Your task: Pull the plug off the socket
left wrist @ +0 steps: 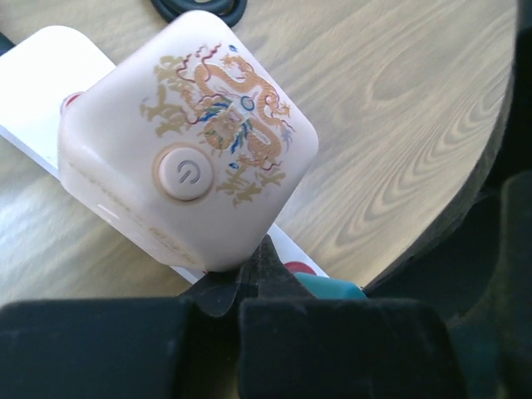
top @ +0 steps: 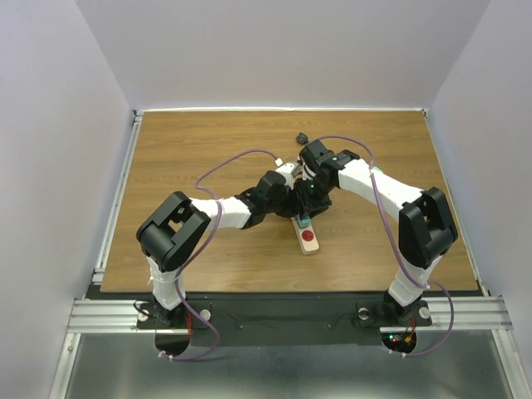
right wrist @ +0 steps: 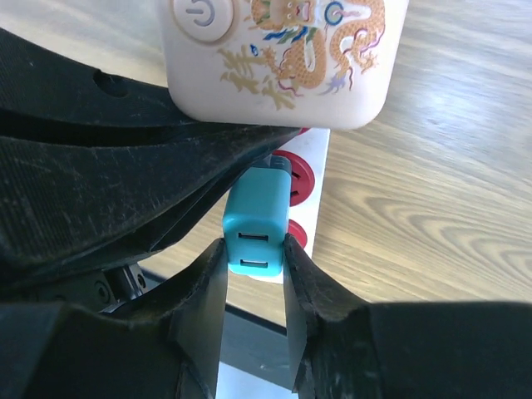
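The beige power strip [top: 309,244] lies near the table's middle; it also shows in the left wrist view [left wrist: 40,68] and the right wrist view [right wrist: 322,199] with its red outlets [right wrist: 297,178]. A teal plug [right wrist: 254,223] with two USB slots stands on one outlet, also seen from the left wrist [left wrist: 332,288]. My right gripper [right wrist: 253,246] is shut on the teal plug, one finger on each side. My left gripper [left wrist: 261,253] is shut and empty, its tip down on the strip between the teal plug and a beige cube adapter [left wrist: 193,141].
The beige cube adapter [right wrist: 283,51], printed with a dragon and a power button, sits plugged in beside the teal plug. My left gripper's black fingers [right wrist: 125,191] crowd close to the plug. A black cord end [top: 301,137] lies behind the arms.
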Robot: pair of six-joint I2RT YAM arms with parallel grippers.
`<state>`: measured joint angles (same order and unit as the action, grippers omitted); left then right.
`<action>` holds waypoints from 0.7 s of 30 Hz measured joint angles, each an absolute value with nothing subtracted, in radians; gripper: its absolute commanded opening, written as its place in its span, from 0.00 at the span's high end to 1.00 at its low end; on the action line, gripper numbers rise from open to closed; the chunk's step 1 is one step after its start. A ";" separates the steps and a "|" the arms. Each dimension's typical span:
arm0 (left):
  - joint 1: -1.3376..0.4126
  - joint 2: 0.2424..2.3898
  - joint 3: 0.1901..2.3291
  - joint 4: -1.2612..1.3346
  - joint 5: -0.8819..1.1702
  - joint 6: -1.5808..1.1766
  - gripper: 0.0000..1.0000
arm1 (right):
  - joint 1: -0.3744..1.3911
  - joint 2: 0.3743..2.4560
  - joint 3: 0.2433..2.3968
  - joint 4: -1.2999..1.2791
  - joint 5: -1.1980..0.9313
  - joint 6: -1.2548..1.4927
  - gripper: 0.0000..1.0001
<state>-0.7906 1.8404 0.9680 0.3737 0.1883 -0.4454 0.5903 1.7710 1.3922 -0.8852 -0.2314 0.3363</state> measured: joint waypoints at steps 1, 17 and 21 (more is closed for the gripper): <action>-0.791 1.855 0.968 0.398 0.191 -0.446 1.00 | 0.590 1.768 1.392 -0.886 -0.219 0.341 1.00; -0.796 1.954 0.903 0.747 0.215 -0.499 1.00 | 0.651 1.619 1.225 -0.728 0.032 0.347 0.47; -0.797 1.956 0.920 0.759 0.221 -0.501 1.00 | 0.666 1.576 1.146 -0.635 0.045 0.379 0.34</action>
